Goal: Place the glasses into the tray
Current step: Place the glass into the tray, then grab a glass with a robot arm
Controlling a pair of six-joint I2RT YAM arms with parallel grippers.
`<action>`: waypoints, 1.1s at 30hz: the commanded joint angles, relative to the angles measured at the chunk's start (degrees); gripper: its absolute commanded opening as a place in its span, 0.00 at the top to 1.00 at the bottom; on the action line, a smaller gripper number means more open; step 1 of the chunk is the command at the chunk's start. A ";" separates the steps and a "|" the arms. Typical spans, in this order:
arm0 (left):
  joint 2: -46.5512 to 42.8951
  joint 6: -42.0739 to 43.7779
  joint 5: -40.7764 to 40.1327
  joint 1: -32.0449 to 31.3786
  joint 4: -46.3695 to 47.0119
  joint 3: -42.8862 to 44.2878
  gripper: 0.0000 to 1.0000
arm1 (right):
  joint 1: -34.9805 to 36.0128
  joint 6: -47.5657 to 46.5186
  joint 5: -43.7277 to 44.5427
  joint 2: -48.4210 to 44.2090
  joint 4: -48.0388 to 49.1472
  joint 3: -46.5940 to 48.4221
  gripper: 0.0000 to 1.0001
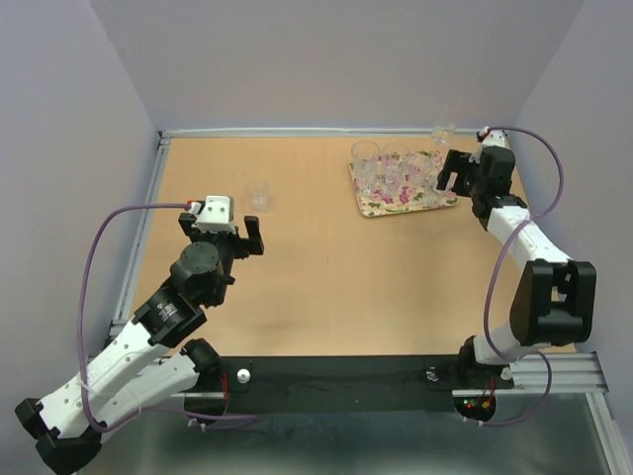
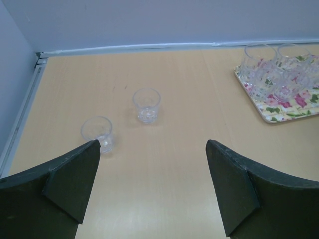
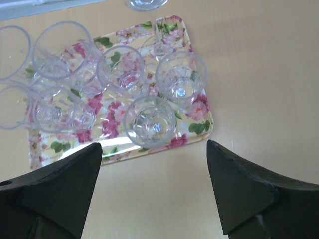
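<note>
The floral tray (image 1: 381,210) lies at the far right and holds several clear glasses (image 1: 396,170). It also shows in the right wrist view (image 3: 198,127) with glasses (image 3: 149,121) standing on it, and in the left wrist view (image 2: 279,115). Two loose tumblers stand on the table ahead of my left gripper (image 2: 152,149): one in the middle (image 2: 147,105), one nearer on the left (image 2: 98,133). Only one tumbler (image 1: 259,193) shows from above. My left gripper (image 1: 222,226) is open and empty. My right gripper (image 3: 153,147) is open and empty, above the table just off the tray's edge (image 1: 457,183).
Another clear glass (image 1: 445,132) stands off the tray at the back right by the wall; it shows past the tray's far edge in the right wrist view (image 3: 145,4). Walls enclose the table at the back and both sides. A metal rail (image 1: 148,218) runs along the left edge.
</note>
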 commanded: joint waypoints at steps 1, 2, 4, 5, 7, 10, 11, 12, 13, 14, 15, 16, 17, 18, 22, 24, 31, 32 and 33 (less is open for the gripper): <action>-1.14 -0.04 0.30 0.50 2.97 -0.47 0.01 | -0.24 -3.96 -5.09 -6.39 2.21 -3.19 0.03; -1.32 -0.04 0.30 0.50 2.97 -0.56 0.01 | -0.24 -5.19 -6.59 -7.62 2.21 -3.81 0.00; -1.41 0.05 0.39 0.50 3.15 -0.73 0.01 | -0.24 -9.83 -12.63 -11.39 1.86 -6.00 0.00; -1.49 -0.04 0.39 0.50 3.15 -0.74 0.01 | -0.24 -10.90 -14.58 -12.72 1.86 -6.02 0.00; -1.67 0.05 0.65 0.50 3.41 -0.91 0.01 | -0.24 -13.36 -20.72 -16.84 1.77 -8.47 0.00; -1.50 0.14 0.21 0.58 3.50 -1.00 0.01 | -0.33 -14.16 -27.33 -20.19 0.90 -10.06 0.00; -1.41 0.22 0.04 0.58 3.50 -1.00 0.01 | -0.33 -14.34 -28.83 -20.55 0.63 -10.23 0.00; -1.41 0.22 -0.05 0.58 3.67 -1.09 0.01 | -0.51 -15.04 -31.71 -20.90 0.37 -10.67 0.00; -1.41 0.22 -0.23 0.58 3.68 -1.17 0.01 | -0.59 -15.48 -33.13 -21.26 0.28 -10.94 0.00; -1.23 0.14 -0.32 0.67 3.85 -1.17 0.01 | -0.77 -15.83 -34.45 -21.78 0.19 -11.20 0.00; -1.23 0.14 -0.40 0.67 3.85 -1.26 0.01 | -0.86 -16.18 -35.60 -22.13 0.19 -11.46 0.00; -1.23 0.14 -0.49 0.67 3.94 -1.18 0.01 | -1.21 -16.36 -37.96 -22.49 0.28 -12.25 0.00; -1.23 0.31 -0.41 0.67 3.94 -1.35 0.01 | -1.39 -16.71 -39.29 -22.84 0.28 -12.52 0.00; -1.23 0.57 -0.58 0.67 4.03 -1.44 0.01 | -1.56 -16.98 -40.43 -23.54 0.28 -13.13 0.00; -1.14 0.84 -0.85 1.11 4.73 -1.61 0.01 | -2.26 -16.72 -45.44 -25.47 0.45 -15.42 0.00; -0.97 0.93 -0.24 1.72 4.64 -1.96 0.01 | -2.35 -17.15 -48.69 -26.00 0.45 -17.00 0.00; 1.14 0.31 7.23 6.29 7.89 -1.88 0.04 | -2.62 -17.59 -50.46 -25.57 0.45 -17.53 0.00; 2.01 -0.04 8.20 8.39 8.07 -1.79 0.04 | -2.62 -17.59 -50.46 -25.91 0.45 -17.53 0.00; 2.37 -0.21 10.56 9.45 8.33 -1.44 0.04 | -2.62 -17.51 -50.46 -26.09 0.45 -17.53 0.00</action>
